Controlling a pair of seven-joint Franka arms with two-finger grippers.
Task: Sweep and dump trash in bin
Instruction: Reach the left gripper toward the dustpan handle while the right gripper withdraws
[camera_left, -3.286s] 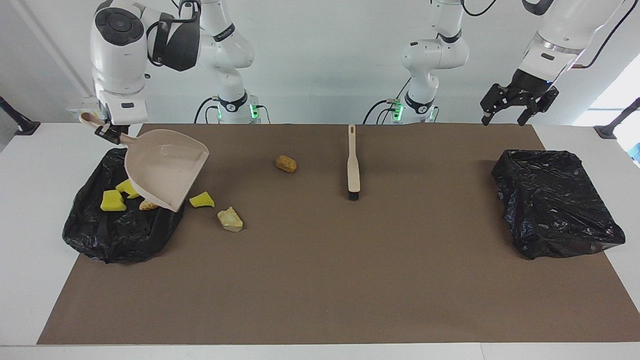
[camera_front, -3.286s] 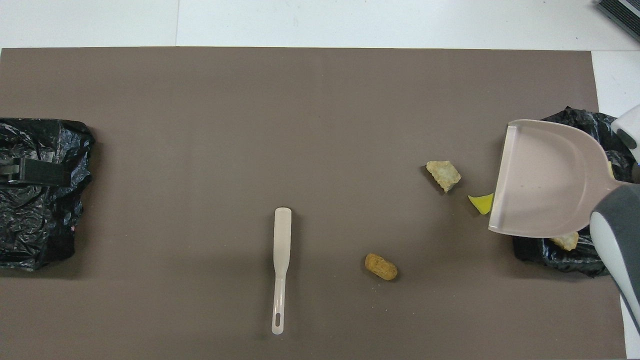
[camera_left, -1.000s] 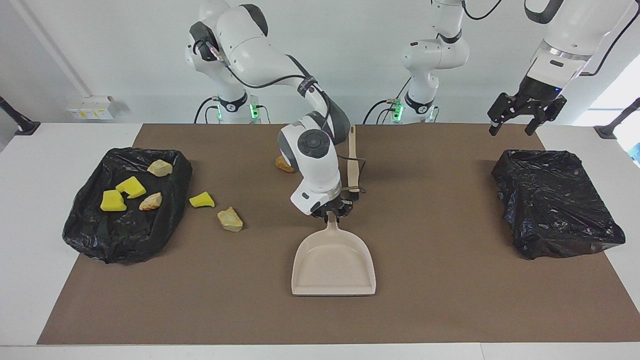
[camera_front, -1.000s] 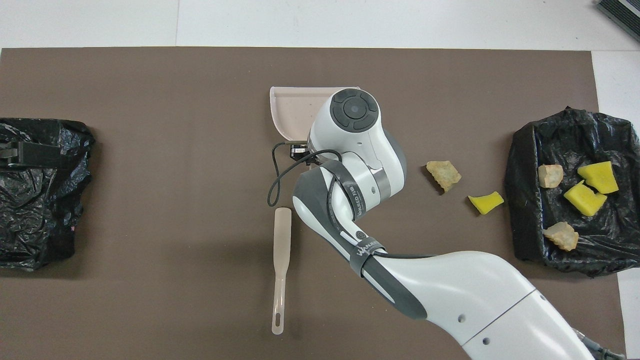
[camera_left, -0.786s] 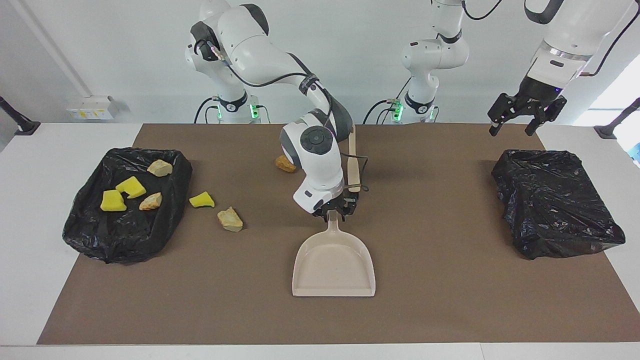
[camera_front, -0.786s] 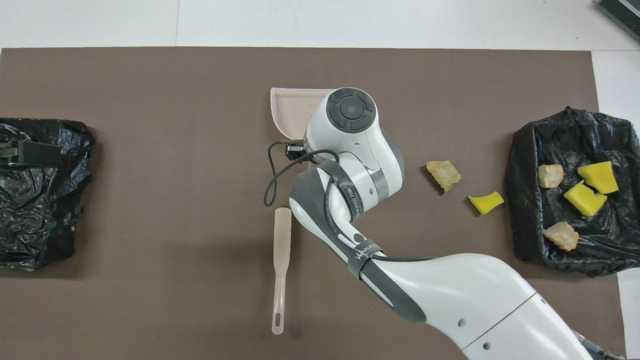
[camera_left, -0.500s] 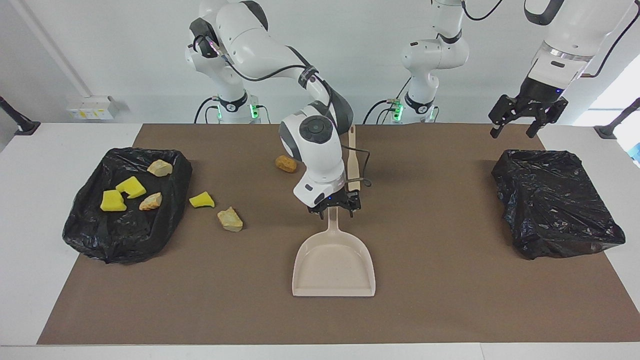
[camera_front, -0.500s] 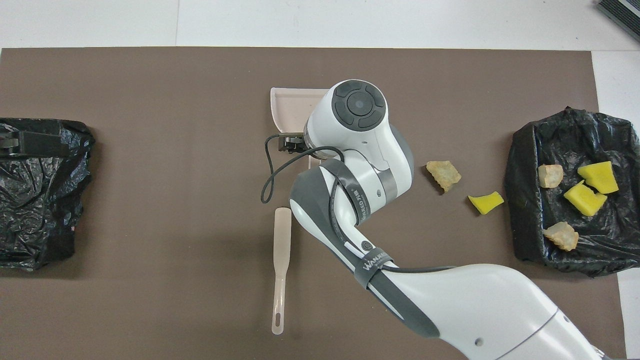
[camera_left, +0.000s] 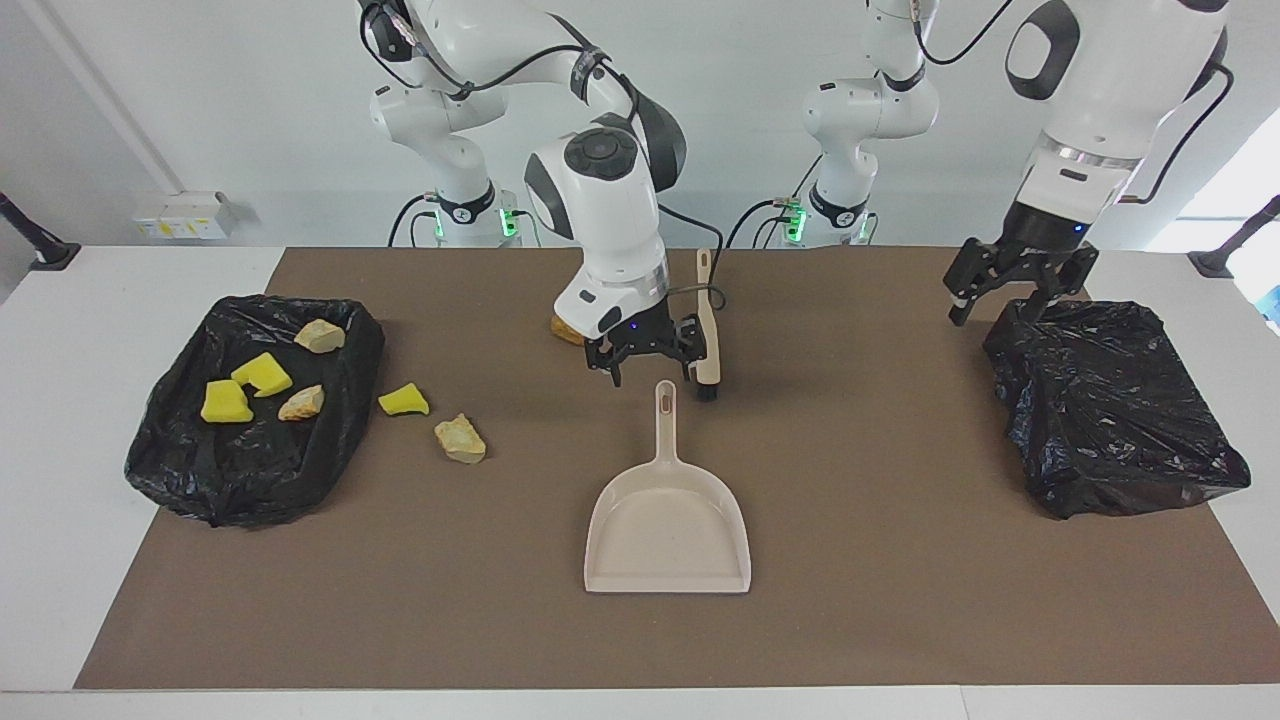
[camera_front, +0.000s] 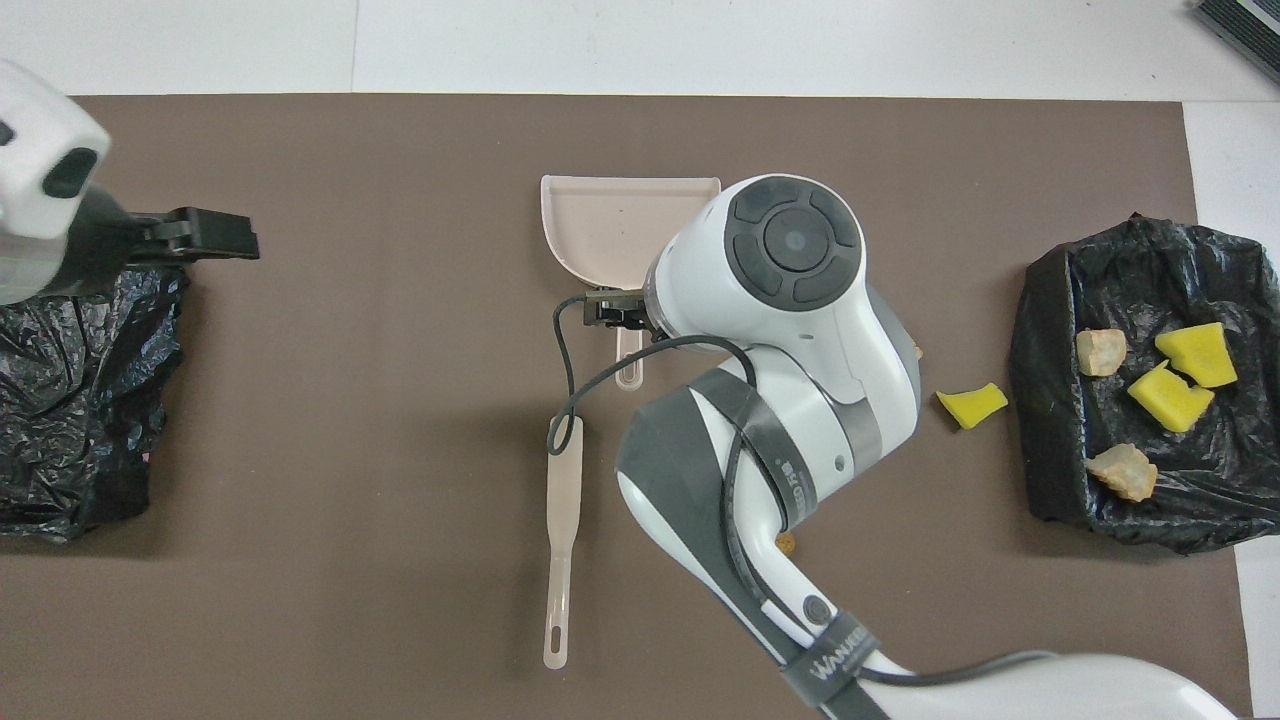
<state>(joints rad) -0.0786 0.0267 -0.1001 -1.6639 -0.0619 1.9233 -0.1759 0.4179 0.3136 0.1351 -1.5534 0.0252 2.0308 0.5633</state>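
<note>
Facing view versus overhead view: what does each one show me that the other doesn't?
Only the facing view shows the right gripper open, raised above the dustpan handle, and the beige chunk on the mat, which the arm hides from overhead. Only the overhead view shows the brush uncovered end to end. Both show the left gripper over the second black bag's edge, the lined bin holding four scraps, and one yellow scrap beside it.

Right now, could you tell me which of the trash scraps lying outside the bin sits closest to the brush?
The brown lump, partly hidden by the right arm, nearer the robots than the yellow sponge bit and beige chunk, which lie beside the bin. It is closest to the brush.
</note>
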